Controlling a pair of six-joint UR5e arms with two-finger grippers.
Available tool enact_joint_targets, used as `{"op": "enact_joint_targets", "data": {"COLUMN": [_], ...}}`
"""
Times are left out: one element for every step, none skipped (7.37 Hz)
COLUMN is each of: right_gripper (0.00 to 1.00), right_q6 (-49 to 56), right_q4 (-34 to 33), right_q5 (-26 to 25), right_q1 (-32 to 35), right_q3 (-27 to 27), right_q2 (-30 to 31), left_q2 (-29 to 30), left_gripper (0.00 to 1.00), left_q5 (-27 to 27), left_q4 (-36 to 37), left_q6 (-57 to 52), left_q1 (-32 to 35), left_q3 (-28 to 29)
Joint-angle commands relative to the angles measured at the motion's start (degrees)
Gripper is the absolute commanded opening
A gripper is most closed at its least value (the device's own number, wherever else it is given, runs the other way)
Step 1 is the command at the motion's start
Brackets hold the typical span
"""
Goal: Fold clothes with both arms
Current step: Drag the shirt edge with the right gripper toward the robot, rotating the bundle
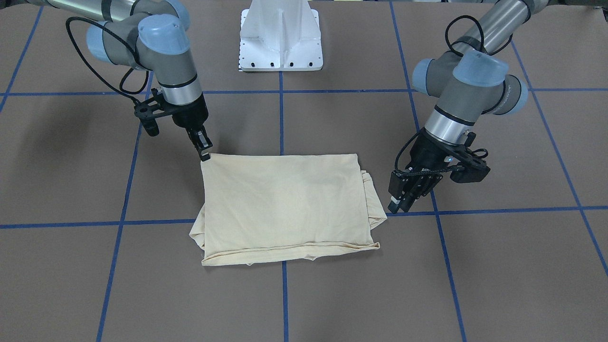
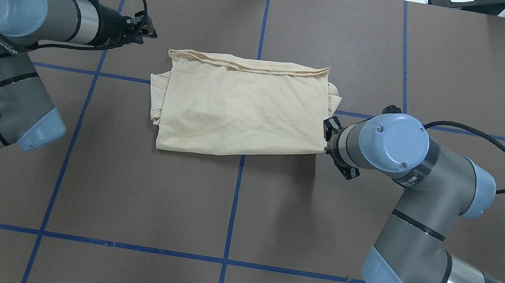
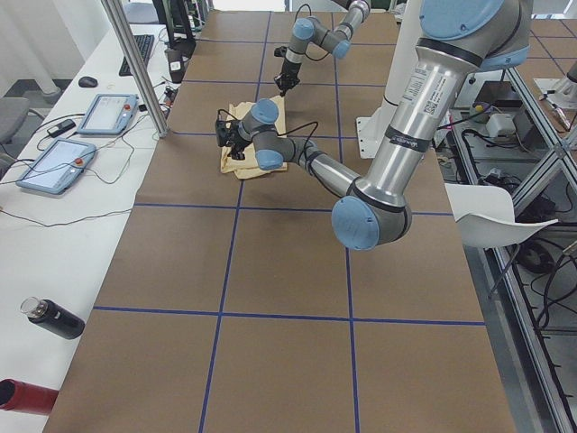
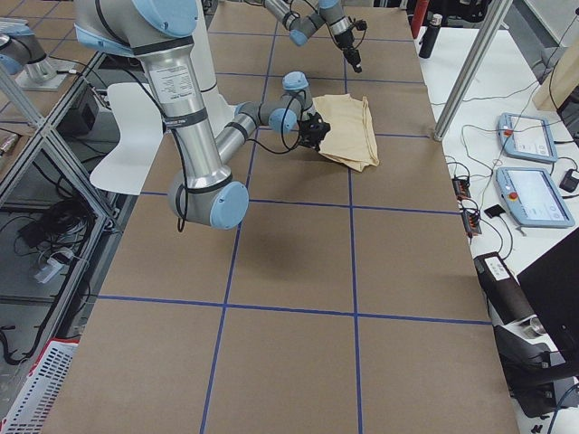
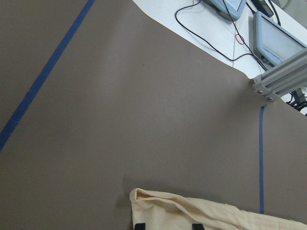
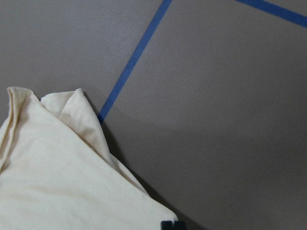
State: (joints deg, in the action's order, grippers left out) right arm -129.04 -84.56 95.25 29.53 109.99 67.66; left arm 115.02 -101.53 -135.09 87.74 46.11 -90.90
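Left of the T-shirt (image 2: 242,109), the left arm (image 2: 15,73) bends round and holds its wrist angled mostly downward, pointing toward the shirt's left end. The left gripper (image 2: 147,33) hangs just off the shirt's left corner farthest from the robot, apart from the cloth. Its jaws are spread: the wrist view shows two black fingertips (image 5: 139,226) set wide, with that corner's doubled hem showing between them. The T-shirt lies on the brown worktop (image 2: 231,209) between the two grippers, its corner at the right gripper lifted, folded to a rough rectangle of plain cream cloth with its long sides running left to right. A blue tape line (image 2: 235,199) passes under its middle. A folded hem runs the whole length of the long edge farthest from the robot, and loose under-layers stick out past the top layer at both short ends. At the shirt's right end, the right gripper (image 1: 205,153) points steeply down onto the corner nearest the robot, its tip touching the cloth there. Its jaws are pressed together, the two tips side by side in the wrist view; the shirt's corner is caught between them. The right arm (image 2: 427,189) rises right of the shirt, its wrist above that same corner.
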Motion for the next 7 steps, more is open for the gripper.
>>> {"op": "enact_joint_targets", "data": {"right_gripper": [0.0, 0.0, 0.0, 0.37, 0.99, 1.0, 1.0], "right_q6": [-0.9, -1.5, -2.1, -4.2, -7.3, -7.5, -7.5], "right_q4": [-10.6, -17.2, -24.3, -25.9, -26.1, -26.1, -26.1], "right_q5": [0.5, 1.2, 1.0, 0.3, -4.0, -5.7, -5.5], "right_q1": [-7.5, -14.5, -21.6, -26.0, -30.6, -30.6, -28.2], "right_q3": [12.4, 15.4, 18.2, 19.9, 19.4, 19.4, 19.6], "right_q2": [4.5, 4.5, 4.0, 4.0, 4.2, 4.0, 4.0], "left_q2": [-0.1, -0.1, 0.0, 0.1, 0.2, 0.2, 0.0], "left_gripper": [0.43, 0.43, 0.43, 0.43, 0.43, 0.43, 0.43], "left_q5": [-4.1, -7.0, -8.9, -10.7, -12.8, -13.0, -12.8], "left_q4": [0.3, 0.3, -0.1, -0.2, 0.2, 0.2, 0.4], "left_q6": [0.2, 0.7, 1.6, 2.3, 4.6, 6.5, 7.8], "left_q1": [0.0, 0.0, -0.2, -0.5, -1.2, -2.6, -4.3], "left_q3": [-3.5, -4.1, -4.0, -4.1, -4.2, -4.5, -4.7]}}
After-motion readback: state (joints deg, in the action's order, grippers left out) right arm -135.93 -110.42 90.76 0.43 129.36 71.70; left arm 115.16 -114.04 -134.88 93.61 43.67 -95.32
